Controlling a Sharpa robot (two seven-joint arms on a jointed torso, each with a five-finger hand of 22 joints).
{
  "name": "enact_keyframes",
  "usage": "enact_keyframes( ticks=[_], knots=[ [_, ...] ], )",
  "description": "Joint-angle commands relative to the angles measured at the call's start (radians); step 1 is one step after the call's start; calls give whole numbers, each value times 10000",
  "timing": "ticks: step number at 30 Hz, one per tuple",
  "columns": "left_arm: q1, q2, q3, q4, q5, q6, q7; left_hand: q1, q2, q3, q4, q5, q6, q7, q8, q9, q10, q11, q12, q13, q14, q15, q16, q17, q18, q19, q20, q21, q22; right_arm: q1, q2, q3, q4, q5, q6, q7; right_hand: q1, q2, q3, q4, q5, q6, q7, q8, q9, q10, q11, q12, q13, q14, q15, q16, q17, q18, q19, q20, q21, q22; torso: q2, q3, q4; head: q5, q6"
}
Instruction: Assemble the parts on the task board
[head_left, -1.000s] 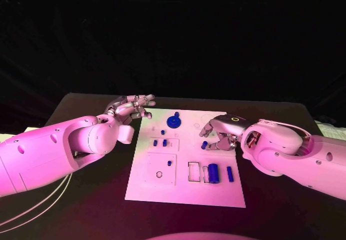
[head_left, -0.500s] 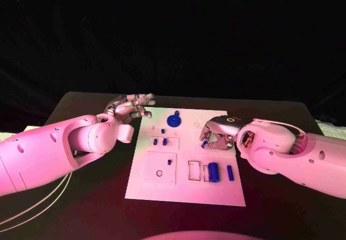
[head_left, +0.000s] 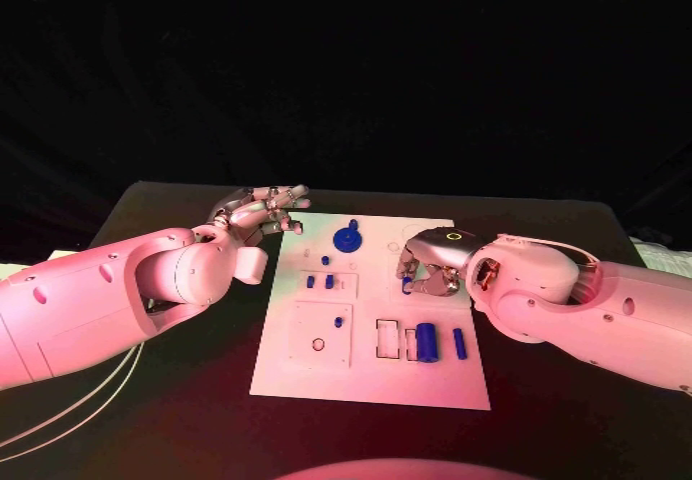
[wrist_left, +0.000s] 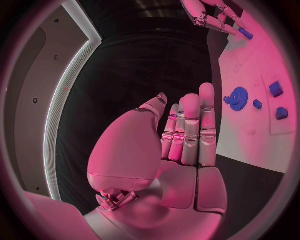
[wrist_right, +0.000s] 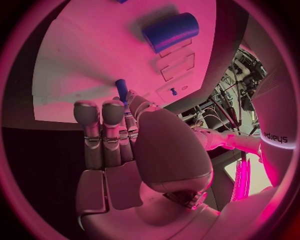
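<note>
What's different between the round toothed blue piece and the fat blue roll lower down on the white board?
The gear is flat, round and toothed, lying near the task board's far edge. The cylinder is smooth and thick, lying on its side near the near edge, beside rectangular recesses. The gear sits closer to the left hand, the cylinder closer to the right hand. Both are blue, and neither is held.

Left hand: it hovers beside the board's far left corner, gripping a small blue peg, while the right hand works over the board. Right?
Not quite. The left hand holds nothing; the left wrist view shows its fingers straight and bare. The small blue peg is at the right hand, over the task board.
</note>
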Motion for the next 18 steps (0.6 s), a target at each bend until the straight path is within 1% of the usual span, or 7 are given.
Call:
enact_keyframes(
  ticks=[1, 7, 12, 15, 18],
  knots=[
    [0, 13, 7, 31, -64, 245, -34, 63, 45, -56, -21, 16, -52, 4, 59, -15, -76, 24, 20, 17, -88, -1, -41, 3, 102, 52, 45, -41, -9, -95, 59, -58, -99, -284, 409, -137, -14, -142, 134, 1, -36, 114, 2, -33, 3, 75, 11, -86, -18, 62, -52, 62, 38, -99, 94, -17, 69, 41, -4, -3, 9, -12, -13],
    [0, 11, 7, 19, -72, 256, -61, 63, 45, -56, -21, 16, -52, 4, 59, -15, -76, 24, 20, 17, -88, -1, -41, 3, 102, 52, 45, -41, -9, -107, 70, -60, -142, -342, 635, -226, -17, -193, 258, -17, -36, 153, -3, -44, 3, 131, 4, -137, -14, 62, -55, 91, 52, -105, 101, -19, 102, 82, -11, -5, -2, -20, -27],
    [0, 7, 7, 15, -73, 257, -73, 63, 51, -64, -16, 16, -55, 5, 63, -15, -83, 26, 27, 18, -102, 0, -55, -25, 102, 52, 46, -46, -13, -110, 58, -62, -149, -374, 830, -311, -39, -259, 305, -24, -40, 149, 4, -64, -3, 139, 9, -177, -15, 53, -52, 87, 39, -104, 92, -19, 107, 84, -5, -5, 6, -18, -32],
    [0, 6, 7, 14, -74, 256, -78, 63, 51, -64, -16, 16, -55, 5, 63, -15, -83, 26, 27, 18, -102, 0, -55, -25, 102, 52, 46, -46, -13, -111, 61, -63, -148, -382, 831, -312, -42, -264, 313, -24, -40, 151, 4, -65, -3, 143, 9, -181, -15, 52, -51, 89, 41, -105, 93, -18, 110, 88, -3, -2, 2, -18, -32],
    [0, 6, 7, 12, -74, 255, -82, 63, 51, -64, -16, 16, -55, 5, 63, -15, -83, 26, 27, 18, -102, 0, -55, -25, 102, 52, 46, -46, -13, -112, 70, -64, -150, -383, 754, -280, -67, -289, 415, -23, -35, 197, -2, -66, 0, 207, 6, -211, -9, 50, -57, 128, 74, -116, 105, -16, 149, 146, 0, -6, 2, -20, -36]
  ],
)
